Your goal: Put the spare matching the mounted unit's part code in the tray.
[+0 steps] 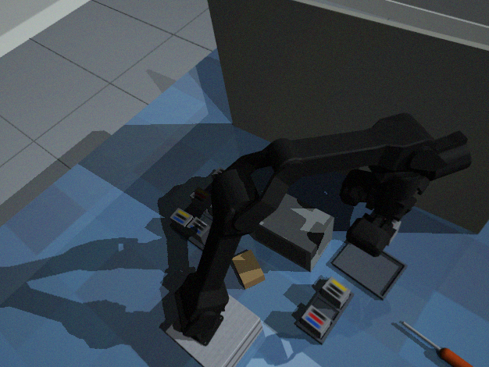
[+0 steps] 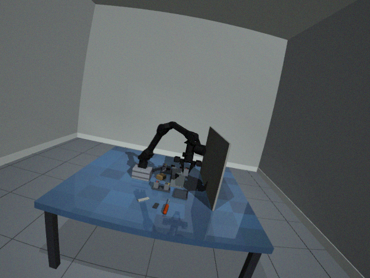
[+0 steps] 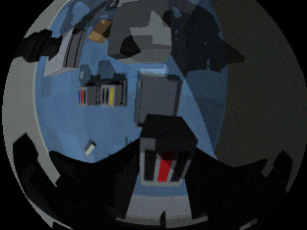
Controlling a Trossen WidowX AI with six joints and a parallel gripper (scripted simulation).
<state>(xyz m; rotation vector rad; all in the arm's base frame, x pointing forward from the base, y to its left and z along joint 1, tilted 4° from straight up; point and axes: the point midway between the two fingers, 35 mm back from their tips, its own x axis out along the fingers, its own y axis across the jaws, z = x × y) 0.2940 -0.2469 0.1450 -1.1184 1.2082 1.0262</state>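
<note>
My gripper (image 1: 380, 233) (image 2: 185, 170) (image 3: 161, 143) is shut on a grey spare (image 2: 186, 171) (image 3: 163, 169) with black, red and black stripes. It is held in the air near the tray's panel-side edge. The tray (image 1: 361, 272) (image 2: 179, 194) (image 3: 158, 98) is dark grey, shallow and empty. A small rack beside it holds a yellow-striped spare (image 1: 335, 292) (image 2: 166, 186) (image 3: 109, 95) and a red-and-blue-striped spare (image 1: 315, 320) (image 2: 156, 184) (image 3: 87, 96). More spares (image 1: 181, 217) stand partly behind the arm. The mounted unit and its printed code cannot be made out.
A grey box-shaped housing (image 1: 290, 226) (image 3: 140, 41) stands beside the tray. A tall dark panel (image 1: 335, 90) (image 2: 216, 167) rises behind. A tan block (image 1: 248, 269) (image 2: 161, 176) (image 3: 100, 30) lies near the arm's base. An orange-handled screwdriver (image 1: 454, 357) (image 2: 165, 208) and a white strip (image 2: 143, 199) lie in front.
</note>
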